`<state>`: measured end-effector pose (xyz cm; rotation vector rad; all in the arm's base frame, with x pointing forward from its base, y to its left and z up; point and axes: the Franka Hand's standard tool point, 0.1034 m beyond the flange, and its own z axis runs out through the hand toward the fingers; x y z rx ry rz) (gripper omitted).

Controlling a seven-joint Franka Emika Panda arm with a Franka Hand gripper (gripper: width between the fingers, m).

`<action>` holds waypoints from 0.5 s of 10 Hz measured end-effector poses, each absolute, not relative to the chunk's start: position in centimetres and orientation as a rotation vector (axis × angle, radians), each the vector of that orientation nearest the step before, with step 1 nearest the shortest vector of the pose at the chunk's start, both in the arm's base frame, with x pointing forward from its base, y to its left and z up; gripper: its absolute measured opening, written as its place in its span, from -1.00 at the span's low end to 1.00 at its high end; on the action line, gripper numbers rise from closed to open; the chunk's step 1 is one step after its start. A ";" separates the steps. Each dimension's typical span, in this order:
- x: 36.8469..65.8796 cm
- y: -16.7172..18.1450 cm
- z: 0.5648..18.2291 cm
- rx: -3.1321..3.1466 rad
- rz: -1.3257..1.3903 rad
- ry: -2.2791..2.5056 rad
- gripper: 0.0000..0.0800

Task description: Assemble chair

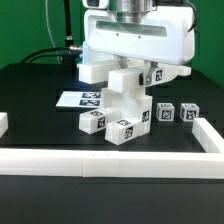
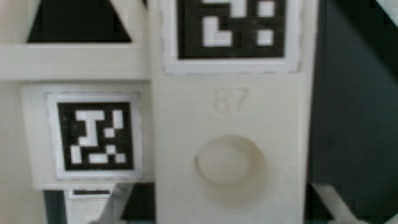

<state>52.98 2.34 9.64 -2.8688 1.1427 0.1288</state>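
Because the chair [image 1: 124,112] stands as a half-built stack directly beneath the gripper [image 1: 131,70], with its top block reaching up to where the fingers are, the arm looks placed to steady that upper part or press it onto the pieces below. That is my reading, not something plain to see. The fingers are clamped on the block. Close under the fingers, the wrist view is filled by a flat-faced white post [image 2: 228,150] of matte moulded plastic. It has a shallow round dimple and a faint raised number, with a square black-and-white tag [image 2: 235,30] above. A second tag sits on the panel touching its side, and slanted brace bars show behind. Every chair part looks blocky, square-edged and hard. Two loose small tagged cubes sit well apart from the fingers, toward the exterior view's right, on the black table [image 1: 40,85], probably parked for later steps. The marker board [image 1: 80,99] lies flat on the opposite side of the chair, and the border rail [image 1: 110,160] hems the work area near the chair's foot.
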 end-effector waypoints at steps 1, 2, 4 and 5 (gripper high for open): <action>53.0 2.3 9.6 -2.869 0.125 1.142 -0.29; 53.2 2.3 9.6 -2.868 0.110 1.141 -0.29; 53.4 2.3 9.7 -2.869 0.091 1.137 -0.29; 53.5 2.3 9.7 -2.869 0.088 1.136 -0.29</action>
